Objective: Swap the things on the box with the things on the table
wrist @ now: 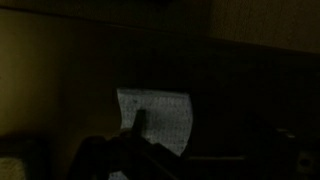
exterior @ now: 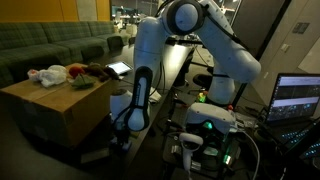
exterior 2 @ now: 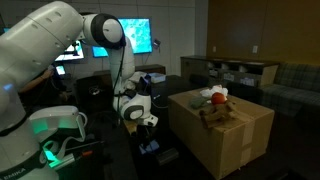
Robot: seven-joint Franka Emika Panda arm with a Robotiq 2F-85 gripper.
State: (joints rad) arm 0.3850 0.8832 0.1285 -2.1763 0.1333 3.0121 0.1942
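Observation:
A cardboard box (exterior: 55, 115) (exterior 2: 228, 138) carries several soft toys: a white and pink one (exterior: 48, 76), a red one (exterior: 76, 71) (exterior 2: 213, 97) and a brown one (exterior: 84, 83) (exterior 2: 214, 113). My gripper (exterior: 122, 137) (exterior 2: 149, 133) hangs low beside the box, over a dark low surface. The wrist view is very dark. It shows a pale rectangular piece (wrist: 160, 117) lying below the gripper, with dark finger shapes in front of it. The fingers are open, but I cannot tell whether they touch the piece.
A green sofa (exterior: 55, 42) stands behind the box. A lit laptop (exterior: 300, 98) and the robot's control stand (exterior: 210, 130) are at one side. Monitors (exterior 2: 135, 35) and a shelf (exterior 2: 235, 70) are in the background. The room is dim.

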